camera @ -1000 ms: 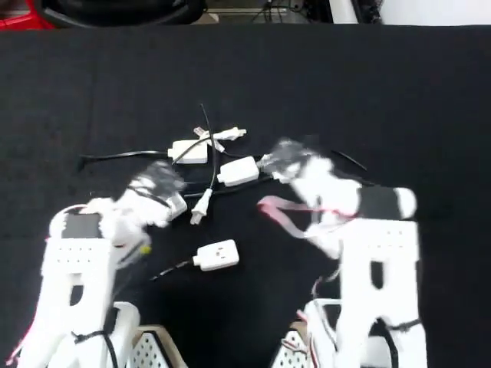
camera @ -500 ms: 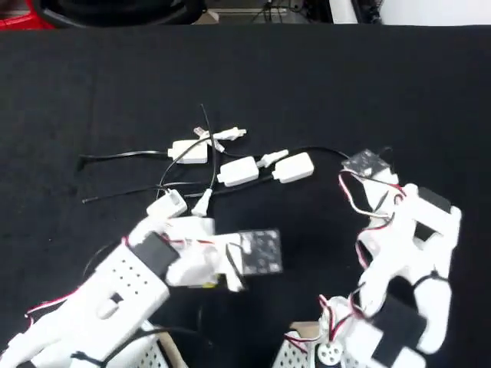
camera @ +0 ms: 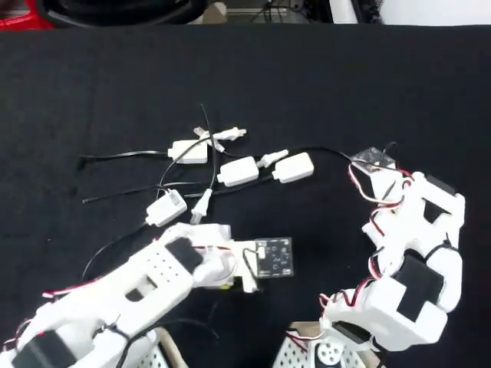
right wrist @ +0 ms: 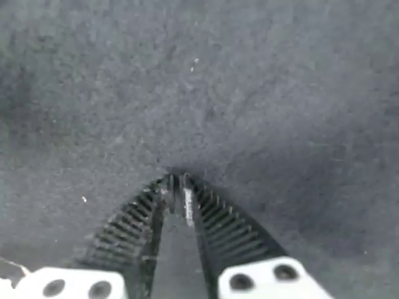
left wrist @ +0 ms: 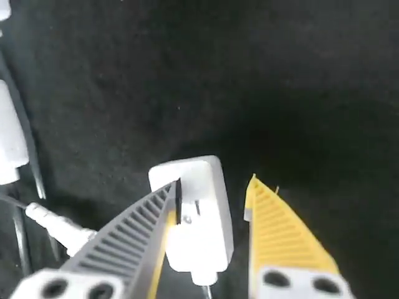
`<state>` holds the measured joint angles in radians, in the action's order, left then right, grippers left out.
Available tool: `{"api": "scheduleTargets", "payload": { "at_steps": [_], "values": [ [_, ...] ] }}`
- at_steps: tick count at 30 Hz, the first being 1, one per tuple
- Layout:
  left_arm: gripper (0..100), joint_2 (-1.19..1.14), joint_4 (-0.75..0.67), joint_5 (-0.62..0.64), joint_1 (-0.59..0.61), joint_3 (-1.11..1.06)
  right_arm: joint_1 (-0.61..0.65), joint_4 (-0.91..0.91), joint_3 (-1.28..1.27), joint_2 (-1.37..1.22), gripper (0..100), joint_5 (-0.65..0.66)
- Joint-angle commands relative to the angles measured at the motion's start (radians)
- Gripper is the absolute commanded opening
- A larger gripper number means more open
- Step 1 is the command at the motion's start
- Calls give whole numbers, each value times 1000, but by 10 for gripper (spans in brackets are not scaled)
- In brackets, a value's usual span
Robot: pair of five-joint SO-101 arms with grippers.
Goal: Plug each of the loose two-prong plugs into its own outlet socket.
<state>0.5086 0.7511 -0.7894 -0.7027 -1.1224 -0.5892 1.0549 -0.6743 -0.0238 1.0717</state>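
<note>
Lying off-centre inside the spread left hand [left wrist: 213,184], the socket [left wrist: 201,227] could be knocked crooked when squeezed; the right hand [right wrist: 178,184] is closed.

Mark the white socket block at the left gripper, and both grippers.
socket block [left wrist: 202,230], left wrist view, its slotted face.
left gripper [left wrist: 214,182], left wrist view, midway between its fingertips.
right gripper [right wrist: 177,185], right wrist view, where the closed tips meet.

The left arm [camera: 146,280] is stretched low over the near left part of the table [camera: 322,77] with the left gripper [left wrist: 214,182] spread open just above it, and the right arm [camera: 414,253] is folded up over the table's near right part, the right gripper [right wrist: 177,182] closed and pointed down at it.
</note>
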Motion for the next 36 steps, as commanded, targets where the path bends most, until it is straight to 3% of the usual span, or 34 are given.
{"api": "scheduleTargets", "payload": {
  "at_steps": [1,9,14,18,25,31,36],
  "values": [
    [181,-114,64,14,48,104,-20,-5,48,-1,13,9],
    [181,-258,178,9,163,216,-18,-5,45,-1,13,11],
    [180,-275,206,-120,186,213,-12,-5,45,-1,13,11],
    [179,-273,206,-138,255,255,-12,-5,45,-2,13,11],
    [29,-273,247,-138,219,291,-12,-3,44,-1,13,11],
    [181,-178,419,-143,234,371,-11,-3,44,-1,13,11],
    [191,-40,477,-137,193,346,-11,-2,44,-1,13,12]
  ]
}}
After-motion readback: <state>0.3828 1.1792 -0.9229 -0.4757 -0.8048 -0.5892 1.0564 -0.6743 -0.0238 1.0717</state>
